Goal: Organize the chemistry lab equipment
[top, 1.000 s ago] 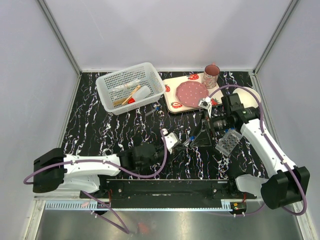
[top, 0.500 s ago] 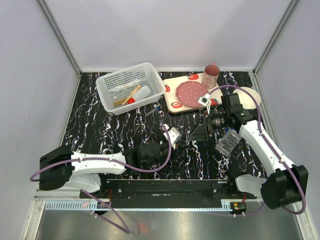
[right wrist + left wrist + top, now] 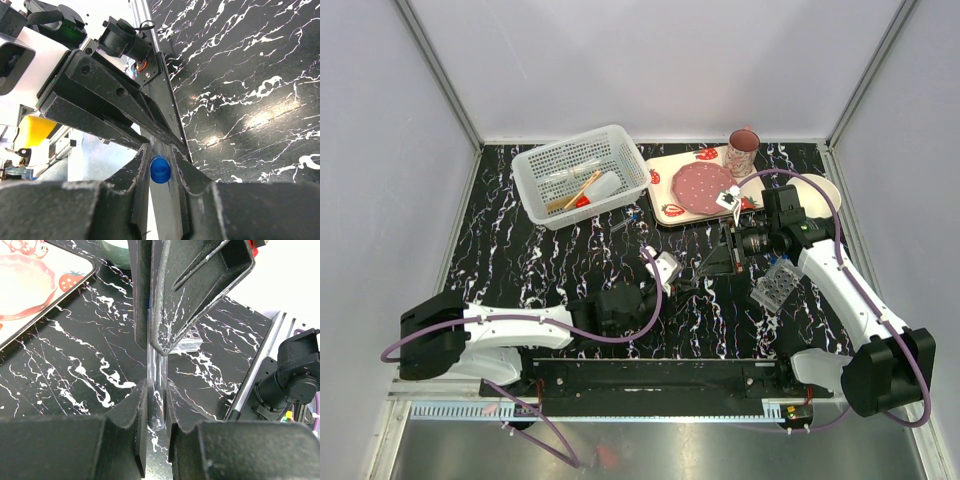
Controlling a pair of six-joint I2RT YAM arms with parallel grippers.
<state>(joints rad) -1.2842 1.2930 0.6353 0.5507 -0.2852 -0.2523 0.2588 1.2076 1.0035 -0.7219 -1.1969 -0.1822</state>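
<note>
Top external: white basket (image 3: 532, 185) has the wooden tool (image 3: 582, 188), squeeze bottle (image 3: 605, 184) and clear tubes (image 3: 558, 178) in it; left claw (image 3: 156, 400) and right claw (image 3: 160, 152) both clamped on one blue-capped tube (image 3: 156, 370)

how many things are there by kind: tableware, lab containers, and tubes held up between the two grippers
Tableware: 4 (strawberry-print tray, round pink plate, pink mug, round white bowl)
Lab containers: 2 (white perforated plastic basket, clear grid tube rack)
Held tubes: 1 (clear blue-capped tube)
Total: 7
</note>
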